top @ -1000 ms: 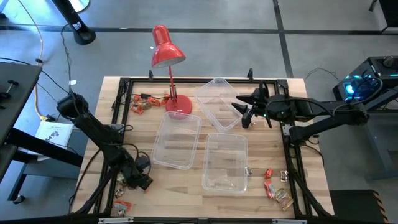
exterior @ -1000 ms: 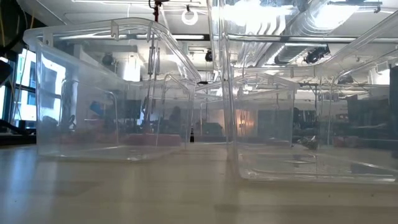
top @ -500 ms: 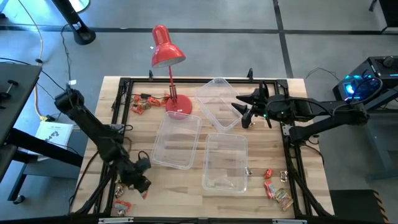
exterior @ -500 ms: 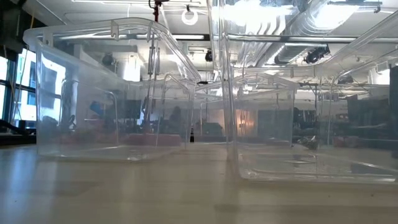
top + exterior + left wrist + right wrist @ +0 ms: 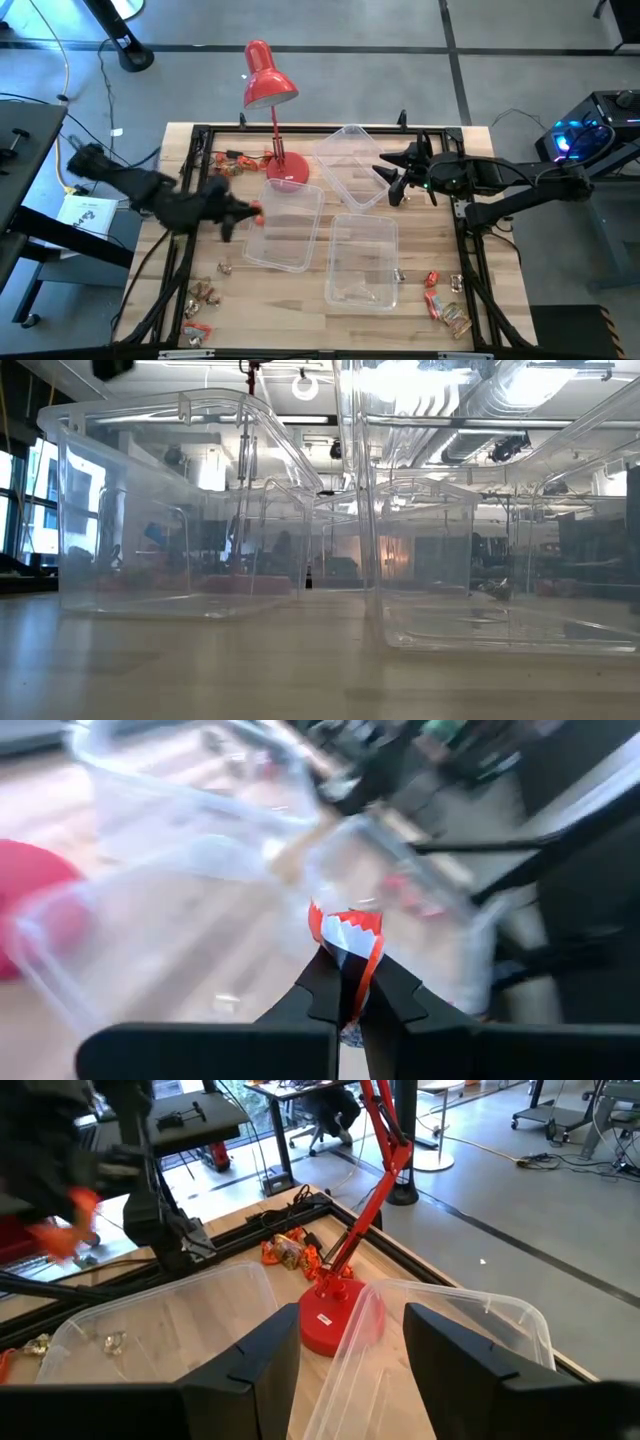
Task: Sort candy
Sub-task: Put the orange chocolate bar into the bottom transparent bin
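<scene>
One red-orange wrapped candy [image 5: 345, 945] is clamped by its twisted wrapper end between the shut jaws of the left gripper [image 5: 243, 211], held just at the near-left rim of the middle clear tub [image 5: 285, 228]. Only wrapper is pinched, so a slip short of the tub could be caused. More candy [image 5: 203, 297] lies loose at the table's corners. The right gripper [image 5: 395, 172] waits with jaws apart over the far tub [image 5: 352, 165].
</scene>
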